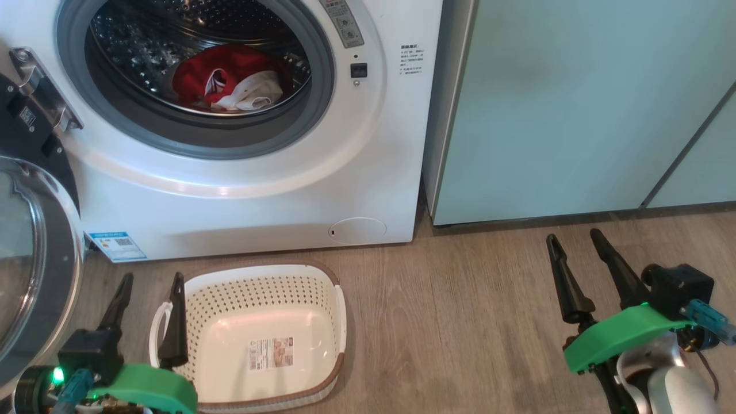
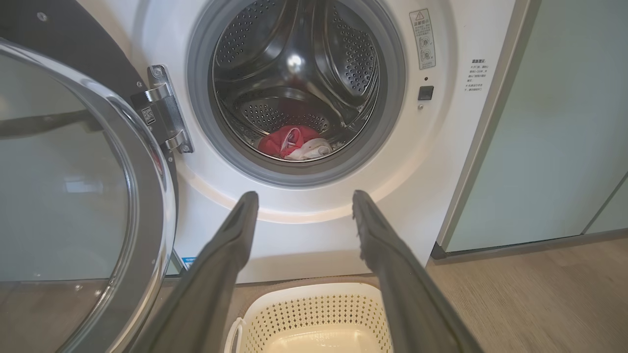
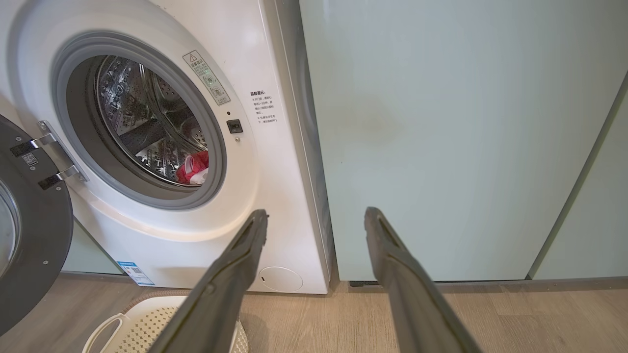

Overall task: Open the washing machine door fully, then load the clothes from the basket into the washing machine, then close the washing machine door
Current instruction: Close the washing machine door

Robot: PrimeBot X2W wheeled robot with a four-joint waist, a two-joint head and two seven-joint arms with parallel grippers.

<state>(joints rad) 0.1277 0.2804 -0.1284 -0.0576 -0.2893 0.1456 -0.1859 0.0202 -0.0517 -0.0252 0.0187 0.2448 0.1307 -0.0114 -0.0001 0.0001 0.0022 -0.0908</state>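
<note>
Clothes (image 1: 230, 83) lie in the washing machine (image 1: 259, 218), well beyond your fingers; the basket (image 1: 259, 293) beside the left gripper (image 1: 152, 279) is bare. Left and right gripper (image 1: 572, 234) both stand spread, empty. Loading seems done: next you should swing the washing machine door (image 1: 66, 253), left of the left fingers, shut.

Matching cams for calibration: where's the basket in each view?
Head view: basket low, left of centre.
Left wrist view: basket at bottom centre, cut off by the edge.
Right wrist view: basket in the bottom-left corner, partly cut off.
Shared landmark: the red clothes, above the basket in all three.
</note>
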